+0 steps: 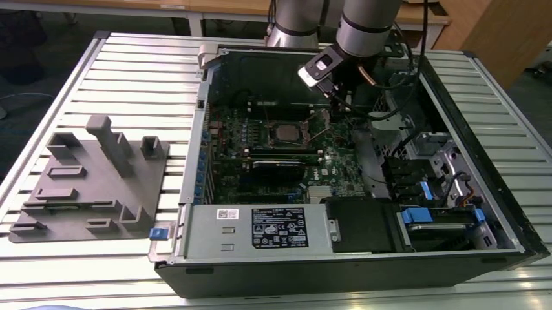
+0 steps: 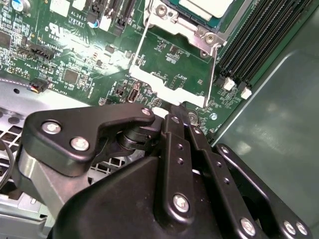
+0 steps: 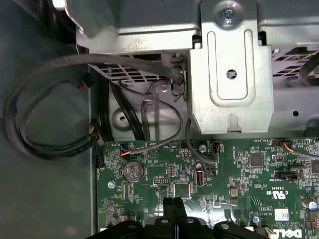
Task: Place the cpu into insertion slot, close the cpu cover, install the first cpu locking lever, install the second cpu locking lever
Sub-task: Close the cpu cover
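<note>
Currently, end effector [image 3: 174, 203]: fingers together, empty.
cpu [image 2: 207, 7]: seated in socket, toward the exterior view's left of end effector.
cover [image 2: 167, 84]: lies open, between end effector and cpu.

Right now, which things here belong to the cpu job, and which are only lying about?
Job: cpu, on the motherboard; cpu cover; end effector, over the board.
Lying about: grey fixture block on the table; power supply; coin battery; black cables.
</note>
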{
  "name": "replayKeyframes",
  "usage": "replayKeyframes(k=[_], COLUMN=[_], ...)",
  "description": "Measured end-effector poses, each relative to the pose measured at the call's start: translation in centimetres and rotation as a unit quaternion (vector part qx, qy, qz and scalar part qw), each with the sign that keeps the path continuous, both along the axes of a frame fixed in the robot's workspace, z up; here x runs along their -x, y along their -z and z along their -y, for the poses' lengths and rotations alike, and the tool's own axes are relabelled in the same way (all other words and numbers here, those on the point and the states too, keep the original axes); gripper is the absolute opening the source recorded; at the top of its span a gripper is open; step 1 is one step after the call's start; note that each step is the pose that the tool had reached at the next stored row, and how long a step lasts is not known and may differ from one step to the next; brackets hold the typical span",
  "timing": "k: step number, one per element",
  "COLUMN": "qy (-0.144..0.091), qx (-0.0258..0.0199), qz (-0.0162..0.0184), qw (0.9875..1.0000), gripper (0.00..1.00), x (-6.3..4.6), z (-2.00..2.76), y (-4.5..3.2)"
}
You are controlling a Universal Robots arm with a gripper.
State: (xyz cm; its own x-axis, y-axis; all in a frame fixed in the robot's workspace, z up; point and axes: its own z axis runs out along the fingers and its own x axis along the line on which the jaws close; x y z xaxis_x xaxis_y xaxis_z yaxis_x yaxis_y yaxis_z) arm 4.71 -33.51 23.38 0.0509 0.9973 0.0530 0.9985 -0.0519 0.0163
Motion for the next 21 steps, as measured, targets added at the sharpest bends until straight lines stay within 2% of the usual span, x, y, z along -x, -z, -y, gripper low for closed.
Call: replayKeyframes(k=[21], qy=[0.0], qx=[0.0], qz=[0.0], qw=[1.0], gripper=[0.11], x=[1.06], z=[0.0], y=[0.07])
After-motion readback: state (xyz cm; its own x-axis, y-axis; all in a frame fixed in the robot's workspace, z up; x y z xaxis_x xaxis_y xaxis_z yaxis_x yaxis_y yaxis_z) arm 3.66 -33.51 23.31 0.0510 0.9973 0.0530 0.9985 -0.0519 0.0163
